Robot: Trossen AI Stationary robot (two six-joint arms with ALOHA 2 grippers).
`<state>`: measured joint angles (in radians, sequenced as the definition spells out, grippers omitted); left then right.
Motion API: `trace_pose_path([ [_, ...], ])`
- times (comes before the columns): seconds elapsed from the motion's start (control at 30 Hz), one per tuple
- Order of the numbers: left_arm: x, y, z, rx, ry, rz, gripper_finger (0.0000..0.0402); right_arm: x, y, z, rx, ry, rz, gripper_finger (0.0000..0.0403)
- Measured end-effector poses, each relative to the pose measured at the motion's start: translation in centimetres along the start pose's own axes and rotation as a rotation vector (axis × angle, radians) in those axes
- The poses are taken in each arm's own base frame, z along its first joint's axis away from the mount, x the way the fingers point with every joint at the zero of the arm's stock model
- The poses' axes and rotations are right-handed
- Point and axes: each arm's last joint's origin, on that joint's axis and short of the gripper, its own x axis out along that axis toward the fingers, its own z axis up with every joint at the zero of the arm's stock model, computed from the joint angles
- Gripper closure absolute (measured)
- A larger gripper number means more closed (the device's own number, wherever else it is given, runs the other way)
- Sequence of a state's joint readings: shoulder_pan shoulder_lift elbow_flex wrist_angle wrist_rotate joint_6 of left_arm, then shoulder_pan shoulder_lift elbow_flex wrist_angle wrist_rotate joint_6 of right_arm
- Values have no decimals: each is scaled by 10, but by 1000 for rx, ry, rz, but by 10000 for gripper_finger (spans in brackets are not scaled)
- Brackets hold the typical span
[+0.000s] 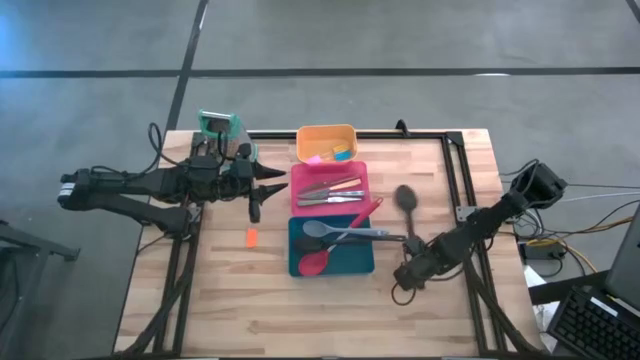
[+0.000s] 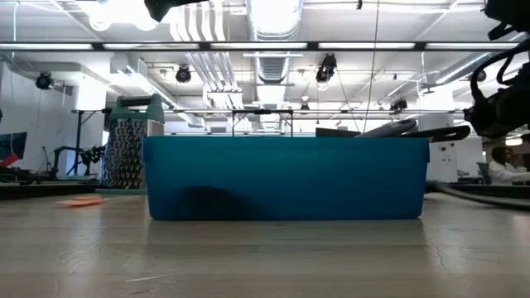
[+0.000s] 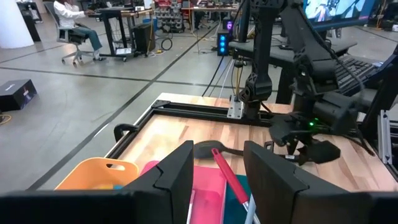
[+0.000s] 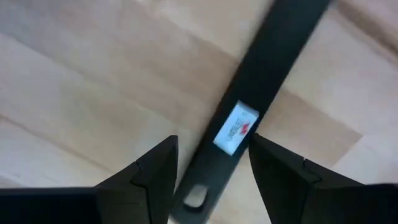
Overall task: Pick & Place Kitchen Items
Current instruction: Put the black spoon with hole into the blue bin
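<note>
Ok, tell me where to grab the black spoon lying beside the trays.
Take the black spoon by its slim handle, near the labelled end, coming straight down and straddling its width. It lies flat on the table, and its bowl looks too broad. The right gripper hangs open there.

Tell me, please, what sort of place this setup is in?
Probably a robotics lab or workshop: exposed ceiling ducts, a concrete floor, and desks with equipment where a person sits at a workstation.

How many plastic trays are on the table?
3, in a row at the table's centre: orange plastic tray at the far end, pink plastic tray in the middle, teal plastic tray nearest. None appears hidden.
</note>
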<state>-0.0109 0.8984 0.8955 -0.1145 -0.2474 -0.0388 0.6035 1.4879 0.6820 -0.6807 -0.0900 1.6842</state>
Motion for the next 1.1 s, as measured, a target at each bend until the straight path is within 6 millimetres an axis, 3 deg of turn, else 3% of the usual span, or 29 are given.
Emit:
trace_pose_path([
  [0.17, 1, 0, 0, 1, 3, 0, 257, -4, 1, -12, -23, 59, -39, 212],
  [0.6, 1, 0, -1, 1, 4, 0, 257, 1, -6, -11, -36, 19, -65, 245],
  [0.77, 1, 0, -1, 2, 9, 1, 257, 4, -10, -10, -35, 19, -77, 273],
  [0.9, 1, 0, -1, 3, 11, 1, 257, 6, -12, -10, -22, 41, -81, 322],
  [1.1, 1, 0, -2, 3, 11, 1, 257, 5, -13, -10, -24, 40, -79, 323],
])
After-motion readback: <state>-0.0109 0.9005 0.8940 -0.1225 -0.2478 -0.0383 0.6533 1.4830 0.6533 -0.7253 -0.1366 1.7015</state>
